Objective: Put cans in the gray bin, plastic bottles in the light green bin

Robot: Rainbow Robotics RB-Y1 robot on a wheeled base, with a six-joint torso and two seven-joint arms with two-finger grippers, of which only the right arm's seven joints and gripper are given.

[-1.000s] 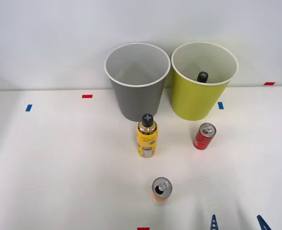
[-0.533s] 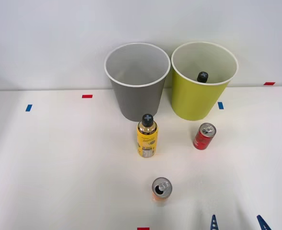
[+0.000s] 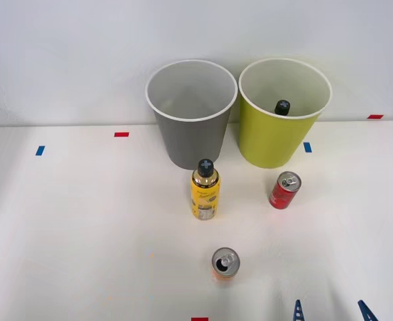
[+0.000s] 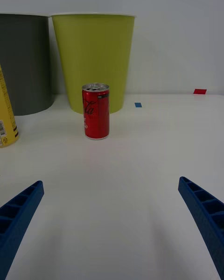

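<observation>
A red can (image 3: 285,190) stands upright in front of the light green bin (image 3: 277,140). The wrist view has this red can (image 4: 96,111) straight ahead of my right gripper (image 4: 110,183), with bare table between them. That gripper (image 3: 331,311) is open and holds nothing, low at the table's near right. An orange can (image 3: 224,263) stands left of it. A yellow bottle (image 3: 205,190) with a black cap stands before the gray bin (image 3: 190,137). Inside the light green bin, a black bottle cap (image 3: 282,107) shows above the rim's near wall.
The two bins stand side by side against the white back wall. Small blue tape marks (image 3: 40,150) and red tape marks (image 3: 121,134) lie on the white table (image 3: 83,221). The table's right edge curves away near a red mark (image 3: 375,116).
</observation>
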